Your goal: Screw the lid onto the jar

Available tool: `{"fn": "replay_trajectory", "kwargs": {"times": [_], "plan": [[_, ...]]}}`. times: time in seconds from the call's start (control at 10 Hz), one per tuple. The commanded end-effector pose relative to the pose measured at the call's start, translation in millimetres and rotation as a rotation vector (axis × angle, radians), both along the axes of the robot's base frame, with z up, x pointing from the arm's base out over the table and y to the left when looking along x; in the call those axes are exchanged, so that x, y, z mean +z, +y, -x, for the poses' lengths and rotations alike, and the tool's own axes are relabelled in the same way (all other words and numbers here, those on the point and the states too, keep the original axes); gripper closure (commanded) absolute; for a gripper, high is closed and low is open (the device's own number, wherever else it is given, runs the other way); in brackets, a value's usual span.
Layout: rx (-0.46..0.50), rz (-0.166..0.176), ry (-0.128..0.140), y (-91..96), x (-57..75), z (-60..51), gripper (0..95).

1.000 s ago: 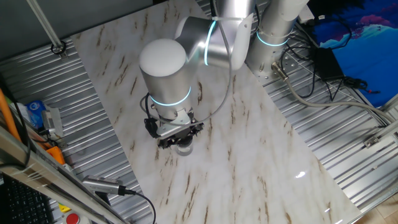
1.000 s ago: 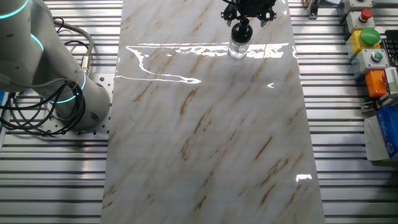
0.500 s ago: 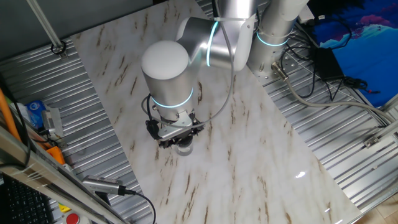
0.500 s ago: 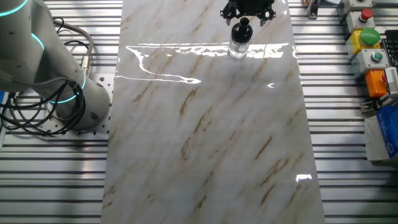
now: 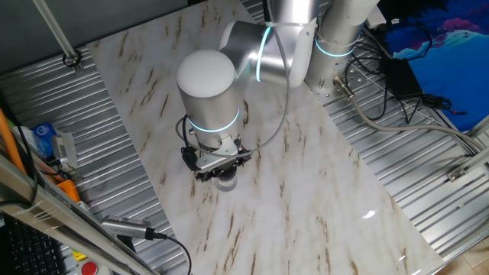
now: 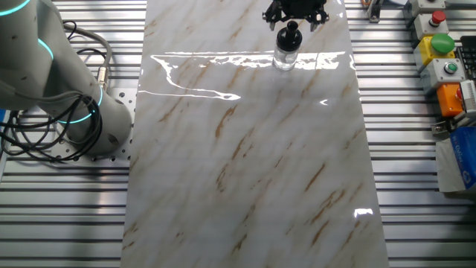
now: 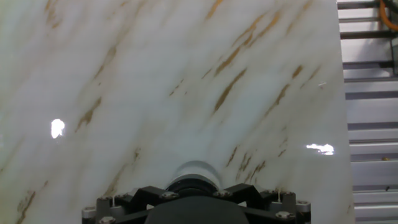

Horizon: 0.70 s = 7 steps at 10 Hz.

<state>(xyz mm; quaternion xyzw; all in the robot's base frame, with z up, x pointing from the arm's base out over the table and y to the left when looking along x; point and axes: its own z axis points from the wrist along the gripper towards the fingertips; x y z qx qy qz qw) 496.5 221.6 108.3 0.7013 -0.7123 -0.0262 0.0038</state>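
Glass, clear: the jar [image 6: 284, 58], upright on the marbled surface [image 6: 245, 164] near its far edge, directly under my tool [image 6: 296, 16].

Black cap: the lid [image 6: 288, 34], seated on the jar's mouth, apparently level. How far it is threaded cannot be read from any view.

My tool sits just above the lid. In the other fixed view the lid looks clear of my fingers, and they are spread apart. In the hand view my spread fingers, the top of the jar [image 7: 194, 176] and much of the surface show; in the one fixed view the arm's wrist [image 5: 208, 92] hides nearly everything but the jar's base [image 5: 226, 181].

Risks, judged:
- Nothing holds the jar, so any turn could spin the whole jar on the slick surface instead of tightening.
- An off-centre approach could tip it or push it toward the edge.
- A lid sitting askew could cross-thread under downward pressure.
- Overtightening could stress the glass.
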Motion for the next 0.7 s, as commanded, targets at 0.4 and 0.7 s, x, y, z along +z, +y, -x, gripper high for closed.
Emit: {"fn": "replay_trajectory", "kwargs": {"times": [0.4, 0.7], "plan": [[-0.036, -0.011, -0.003, -1.1, -4.7, 0.4, 19.0], [-0.062, -0.014, -0.032, -1.1, -4.9, 0.7, 38.0]]}}
